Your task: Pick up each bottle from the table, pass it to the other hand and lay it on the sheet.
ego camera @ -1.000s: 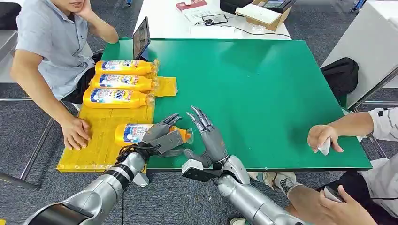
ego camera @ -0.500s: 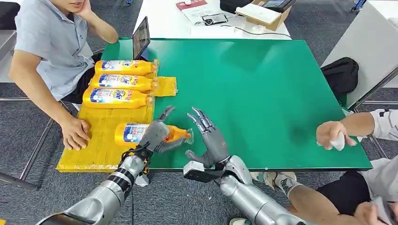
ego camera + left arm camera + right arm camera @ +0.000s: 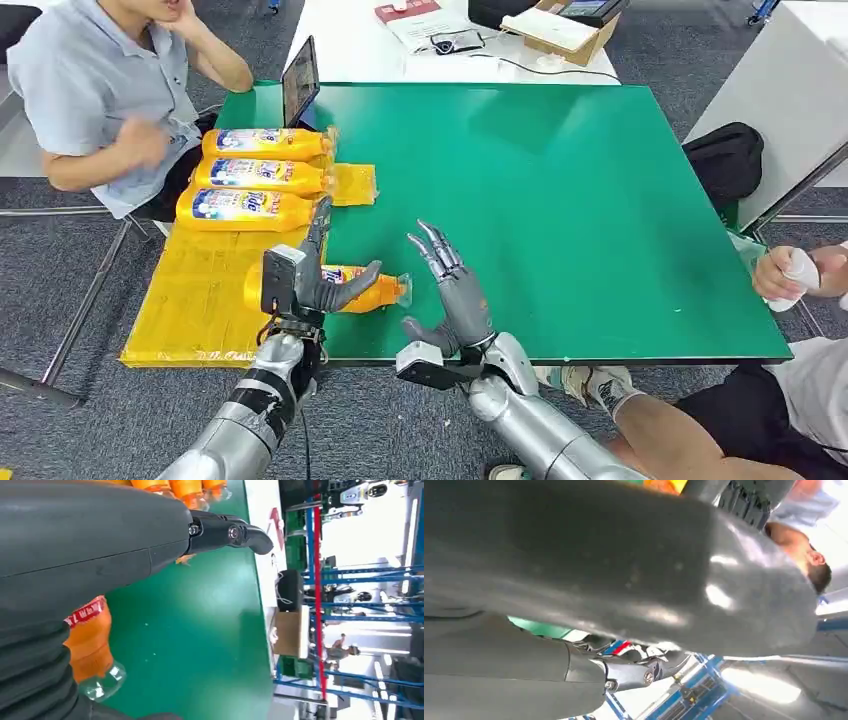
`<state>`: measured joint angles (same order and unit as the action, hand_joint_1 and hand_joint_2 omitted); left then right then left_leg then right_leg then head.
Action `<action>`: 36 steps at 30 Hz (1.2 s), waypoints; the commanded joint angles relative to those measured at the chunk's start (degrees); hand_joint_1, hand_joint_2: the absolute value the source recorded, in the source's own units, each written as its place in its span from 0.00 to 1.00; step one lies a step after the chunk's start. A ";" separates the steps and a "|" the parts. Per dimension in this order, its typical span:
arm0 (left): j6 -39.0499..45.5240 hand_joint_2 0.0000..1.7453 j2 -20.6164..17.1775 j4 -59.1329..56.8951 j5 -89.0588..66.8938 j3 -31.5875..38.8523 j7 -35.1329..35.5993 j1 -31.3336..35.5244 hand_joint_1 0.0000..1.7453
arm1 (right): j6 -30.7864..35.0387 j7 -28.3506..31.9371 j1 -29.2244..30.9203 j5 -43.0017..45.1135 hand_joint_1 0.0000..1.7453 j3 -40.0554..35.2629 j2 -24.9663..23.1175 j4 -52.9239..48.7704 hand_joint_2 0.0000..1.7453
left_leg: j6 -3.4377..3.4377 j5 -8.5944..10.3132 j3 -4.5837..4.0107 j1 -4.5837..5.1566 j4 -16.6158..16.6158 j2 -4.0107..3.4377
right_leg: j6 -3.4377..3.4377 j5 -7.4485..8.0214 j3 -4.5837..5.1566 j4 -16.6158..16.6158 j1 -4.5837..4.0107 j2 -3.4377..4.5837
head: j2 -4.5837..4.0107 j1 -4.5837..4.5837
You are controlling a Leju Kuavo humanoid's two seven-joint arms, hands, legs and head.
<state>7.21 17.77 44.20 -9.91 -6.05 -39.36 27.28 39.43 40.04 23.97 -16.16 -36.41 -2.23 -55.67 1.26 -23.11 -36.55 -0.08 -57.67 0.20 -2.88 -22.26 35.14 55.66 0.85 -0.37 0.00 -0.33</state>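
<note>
An orange bottle (image 3: 380, 291) lies on its side at the near right edge of the yellow sheet (image 3: 200, 290), its clear cap end over the green table (image 3: 560, 190). My left hand (image 3: 305, 268) stands upright just in front of it, fingers straight and apart, thumb stretched across the bottle's front, holding nothing. In the left wrist view the same bottle (image 3: 90, 645) lies below the hand. My right hand (image 3: 455, 290) is open beside the cap, fingers spread upward. Three more orange bottles (image 3: 260, 175) lie side by side at the sheet's far end.
A person sits at the left with an arm raised near the chest (image 3: 140, 140). Another person's hand (image 3: 790, 272) at the right edge holds a white object. A tablet (image 3: 301, 80) stands at the table's far left corner; a black bag (image 3: 728, 160) sits beyond the right edge.
My left hand has let go of the bottle and risen upright beside it. The person at the left lifted a hand off the sheet; the person at the right drew a hand off the table.
</note>
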 commanded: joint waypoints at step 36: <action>14.06 1.00 -0.18 33.09 11.39 -0.39 -0.64 -22.57 0.00 | 0.57 -0.04 -15.09 -7.10 0.00 18.32 -9.04 -17.93 1.00 | -0.14 -0.33 0.33 -0.05 0.05 -0.05 | 0.08 -0.33 -0.29 -0.04 -0.04 0.07 | -0.02 0.02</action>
<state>21.42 18.05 77.18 1.99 -5.46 -40.19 4.82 39.76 40.09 8.58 -20.13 -17.97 -11.10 -76.54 1.17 -23.31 -36.55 -0.10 -57.64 0.20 -2.91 -22.48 35.16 55.64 0.84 -0.36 -0.02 -0.31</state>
